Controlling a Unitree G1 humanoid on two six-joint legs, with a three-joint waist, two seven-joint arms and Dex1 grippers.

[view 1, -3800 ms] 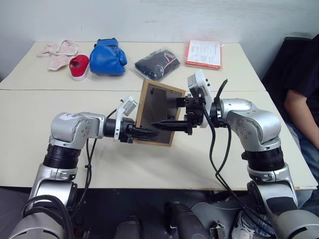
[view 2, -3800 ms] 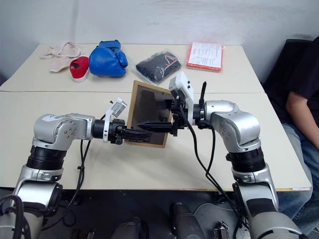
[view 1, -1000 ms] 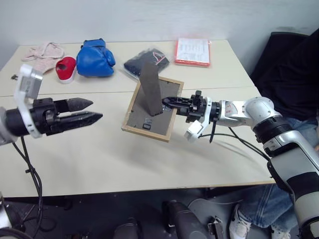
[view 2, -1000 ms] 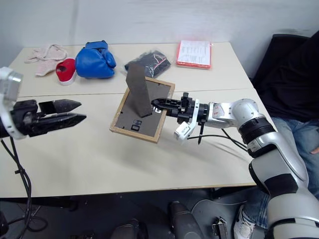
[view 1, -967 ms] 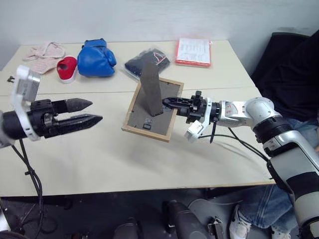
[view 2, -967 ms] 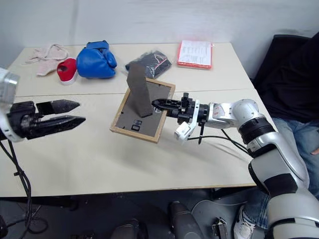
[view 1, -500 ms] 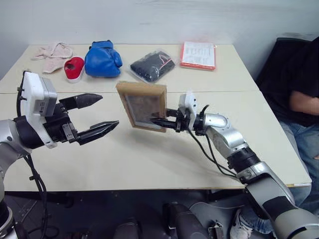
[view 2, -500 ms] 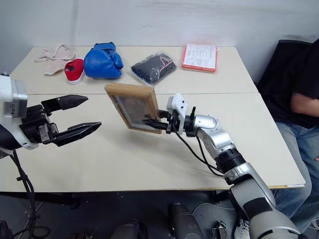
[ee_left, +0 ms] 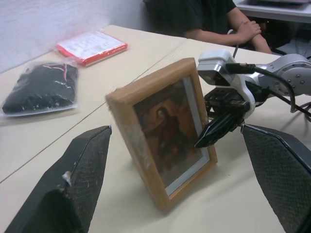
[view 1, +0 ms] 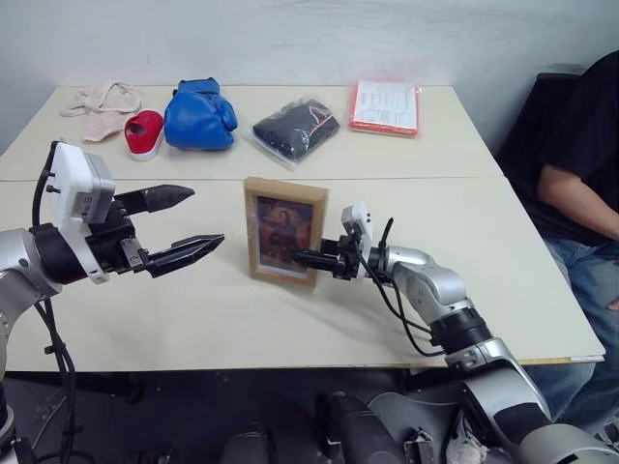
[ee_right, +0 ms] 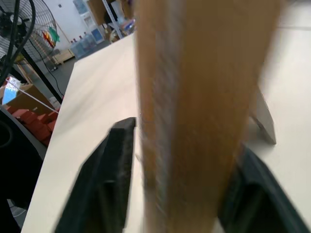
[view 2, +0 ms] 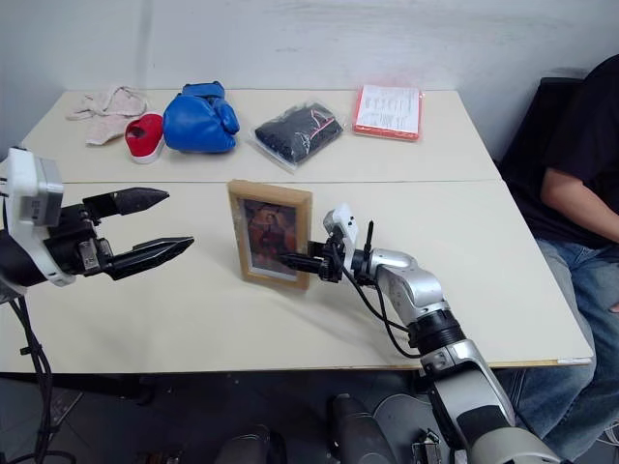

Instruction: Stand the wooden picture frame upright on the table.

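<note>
Standing upright mid-table, the wooden picture frame sits between the right gripper's fingers; left gripper gapes empty.

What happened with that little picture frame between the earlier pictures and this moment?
The wooden picture frame, earlier held up by the left gripper back side showing, then by the right one alone, now stands upright on the table, portrait facing the robot. The right gripper still straddles its edge, jaws loosening. The left gripper let go and hangs open. The boxing glove stayed put.
</note>
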